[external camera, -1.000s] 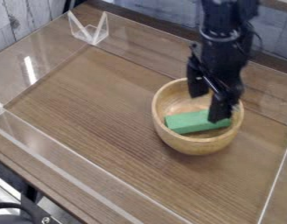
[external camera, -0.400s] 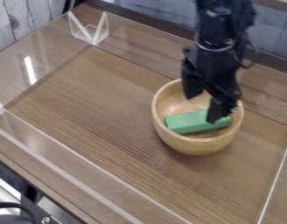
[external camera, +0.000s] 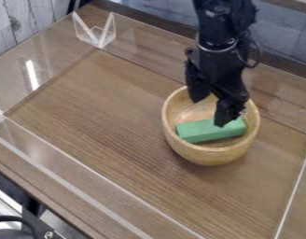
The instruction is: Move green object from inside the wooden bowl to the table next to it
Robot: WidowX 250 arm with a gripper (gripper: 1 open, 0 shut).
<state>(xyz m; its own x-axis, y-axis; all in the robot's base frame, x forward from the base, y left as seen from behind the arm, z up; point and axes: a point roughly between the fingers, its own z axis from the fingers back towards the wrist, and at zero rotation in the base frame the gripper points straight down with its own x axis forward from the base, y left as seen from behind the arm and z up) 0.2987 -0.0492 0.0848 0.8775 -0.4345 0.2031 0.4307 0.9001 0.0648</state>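
The table, dark brown wood with clear acrylic walls around it, takes most of the view, and its surface to the left of the wooden bowl is free. The bowl stands at the right side of the table, round and light tan. Above it hangs the black arm, and compared with a second ago it has shifted a little to the left and its wrist has turned, so the gripper now stands more over the left half of the bowl. Its jaws are spread wide and hold nothing. The green object lies flat inside the bowl, in the same place as before, partly hidden behind one finger. I judge that the arm is lining itself up with the block before it descends; the grasp is not yet done.
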